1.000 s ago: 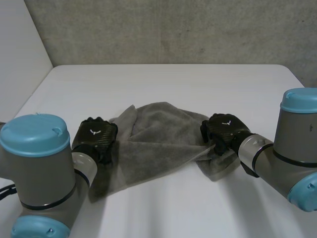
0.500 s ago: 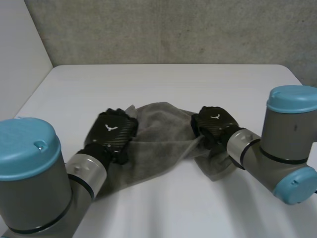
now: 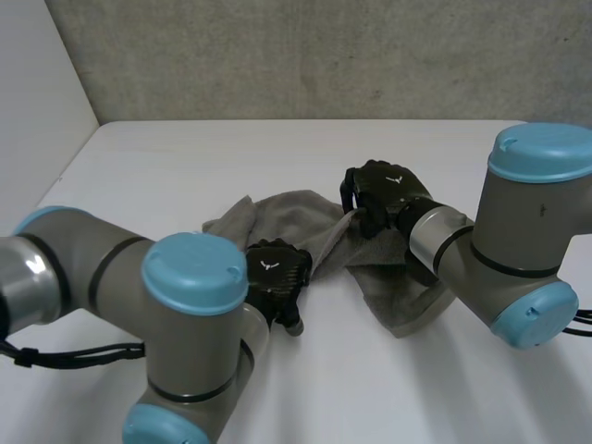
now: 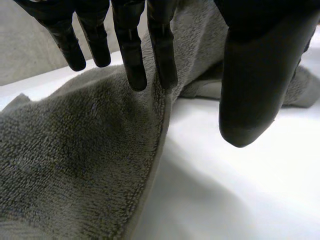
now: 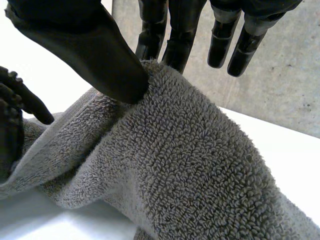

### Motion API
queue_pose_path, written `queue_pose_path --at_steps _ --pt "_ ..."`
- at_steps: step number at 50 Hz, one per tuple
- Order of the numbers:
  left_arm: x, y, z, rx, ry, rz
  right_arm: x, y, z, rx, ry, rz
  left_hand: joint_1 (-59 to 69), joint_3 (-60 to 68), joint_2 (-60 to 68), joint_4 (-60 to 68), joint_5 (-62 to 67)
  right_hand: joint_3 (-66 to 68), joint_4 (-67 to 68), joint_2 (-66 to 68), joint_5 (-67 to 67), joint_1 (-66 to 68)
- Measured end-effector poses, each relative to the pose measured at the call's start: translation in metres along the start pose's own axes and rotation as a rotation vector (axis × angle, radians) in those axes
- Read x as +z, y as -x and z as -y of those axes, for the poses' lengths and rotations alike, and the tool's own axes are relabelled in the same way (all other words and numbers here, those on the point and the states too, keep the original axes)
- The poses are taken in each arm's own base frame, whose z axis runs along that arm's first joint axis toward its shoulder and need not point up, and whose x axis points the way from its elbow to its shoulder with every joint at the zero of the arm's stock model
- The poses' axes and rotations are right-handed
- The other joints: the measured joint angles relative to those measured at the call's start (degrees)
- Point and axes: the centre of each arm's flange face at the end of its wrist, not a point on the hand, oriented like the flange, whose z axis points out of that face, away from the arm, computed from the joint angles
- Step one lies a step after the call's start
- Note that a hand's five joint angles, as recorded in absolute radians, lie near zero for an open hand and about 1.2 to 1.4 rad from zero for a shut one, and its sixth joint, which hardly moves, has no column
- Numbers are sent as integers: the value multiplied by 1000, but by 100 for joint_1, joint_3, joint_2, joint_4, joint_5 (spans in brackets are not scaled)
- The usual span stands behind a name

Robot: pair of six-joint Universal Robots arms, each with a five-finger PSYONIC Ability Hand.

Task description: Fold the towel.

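Note:
A grey towel (image 3: pixel 282 215) lies crumpled in the middle of the white table (image 3: pixel 277 148). My right hand (image 3: pixel 381 190) is at the towel's right part, with a fold raised off the table. In the right wrist view the thumb (image 5: pixel 100 55) and fingers pinch that fold of the towel (image 5: pixel 190 165). My left hand (image 3: pixel 276 275) rests at the towel's near edge, close to the middle. Its fingers (image 4: pixel 131 55) reach straight out over the towel (image 4: pixel 75 150), and the thumb (image 4: pixel 255 85) stands apart above bare table, with the towel's edge running between them.
A grey wall (image 3: pixel 324 55) stands behind the table's far edge, and a white wall (image 3: pixel 37 102) runs along its left side. My left arm's elbow (image 3: pixel 185 324) bulks over the near left of the table. My left hand's fingers (image 5: pixel 12 112) appear beside the pinched fold.
My right hand has closed on the towel and drawn its fold up and farther back. My left hand has slid right along the towel's near edge. The towel has bunched narrower.

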Motion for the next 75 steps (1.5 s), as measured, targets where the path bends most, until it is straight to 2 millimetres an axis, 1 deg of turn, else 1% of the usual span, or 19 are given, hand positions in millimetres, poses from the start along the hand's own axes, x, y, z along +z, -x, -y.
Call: queue_pose_path --at_steps 7,14,32,46,48,51,52,54,56,59,62,64,65,68,70,74,75 --pt "17 6 -4 10 -8 112 0 -1 -6 2 21 -2 12 0 0 0 1 0 0 0 0 0" --pt "30 11 -10 16 -19 177 -2 -1 -9 2 32 -3 19 0 0 0 6 0 0 0 0 12" --pt "41 10 -17 33 -33 179 -3 0 -8 2 33 -2 31 0 5 0 35 0 0 0 0 12" --pt "54 8 -20 31 -77 179 -3 -1 -7 3 30 -4 668 0 661 0 655 0 0 0 0 11" --pt "57 8 -20 32 -87 180 -4 -1 -7 3 31 -4 845 0 842 0 830 0 0 0 0 12" --pt "60 8 -20 40 -100 182 -4 -1 -7 5 33 -4 1655 0 1694 0 1680 0 0 0 0 12" --pt "62 9 -20 45 -103 183 -4 -1 -7 5 34 -4 2475 0 2527 0 2519 0 0 0 0 12" --pt "65 10 -21 53 -108 186 -4 -1 -7 5 35 -3 3534 0 3583 0 3592 0 0 0 0 12" --pt "66 12 -21 58 -108 189 -5 -1 -8 6 37 -2 3815 0 4017 0 3992 0 0 0 0 12" --pt "67 19 -19 62 -102 203 -7 0 -8 3 44 5 3816 0 4078 0 4087 0 0 0 0 12" --pt "63 29 -12 63 -91 219 -11 1 -11 -7 72 20 3816 0 4079 0 4088 0 0 0 1 12" --pt "58 36 -5 66 -86 224 -14 2 -15 -24 103 34 3816 0 4079 0 4088 0 0 0 1 12" --pt "52 42 3 74 -80 223 -17 1 -18 -45 133 46 3816 0 4079 0 4088 0 0 3 1 12" --pt "41 50 18 99 -71 207 -23 -3 -25 -104 200 69 3816 0 4188 0 4088 0 0 5 1 13" --pt "30 58 33 143 -60 175 -27 -9 -30 -171 252 90 3816 0 4303 0 4088 0 0 36 2 13" --pt "23 69 52 209 -65 133 -27 -14 -27 -270 272 111 3816 0 4333 0 4088 0 0 97 2 13" --pt "23 73 59 231 -76 121 -25 -16 -22 -305 260 115 3816 0 4333 0 4089 0 0 97 9 13"
